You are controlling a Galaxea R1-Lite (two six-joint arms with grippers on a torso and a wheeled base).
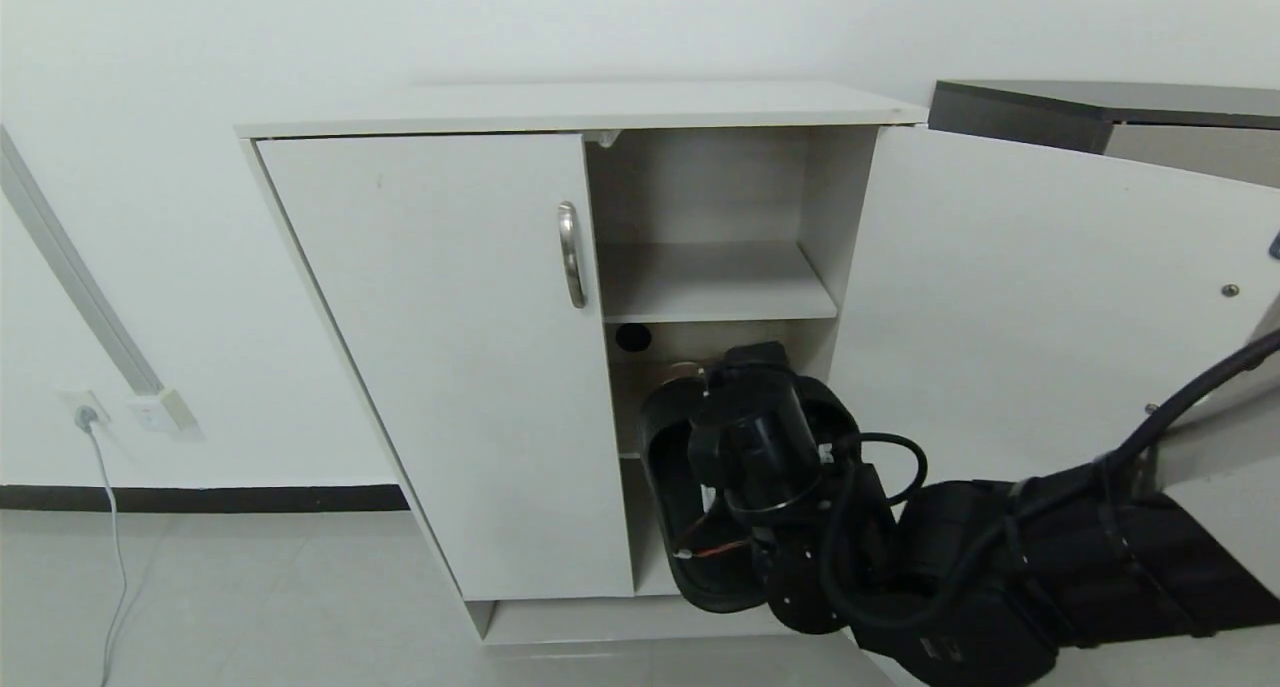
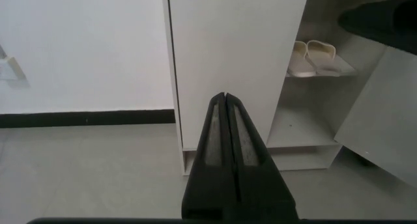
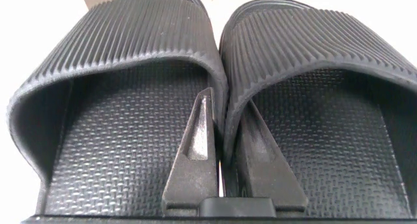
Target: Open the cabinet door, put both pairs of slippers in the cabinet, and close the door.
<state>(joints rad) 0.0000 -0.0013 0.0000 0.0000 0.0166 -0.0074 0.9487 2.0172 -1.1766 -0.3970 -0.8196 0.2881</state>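
Note:
The white cabinet (image 1: pixel 430 367) has its right door (image 1: pixel 1020 307) swung open and its left door shut. My right gripper (image 3: pixel 223 155) is shut on the pair of black slippers (image 3: pixel 130 120), pinching their two inner walls together. In the head view the black slippers (image 1: pixel 680 487) sit at the mouth of the lower compartment, with my right arm (image 1: pixel 900 547) in front of them. A pair of beige slippers (image 2: pixel 319 58) lies on the cabinet's middle shelf. My left gripper (image 2: pixel 225 113) is shut on nothing, out on the floor side, pointing at the shut left door.
The upper shelf (image 1: pixel 710 287) holds nothing. A grey cabinet (image 1: pixel 1110 117) stands behind the open door. A wall socket with a cable (image 1: pixel 95 437) is at the left, above grey floor (image 1: pixel 250 607).

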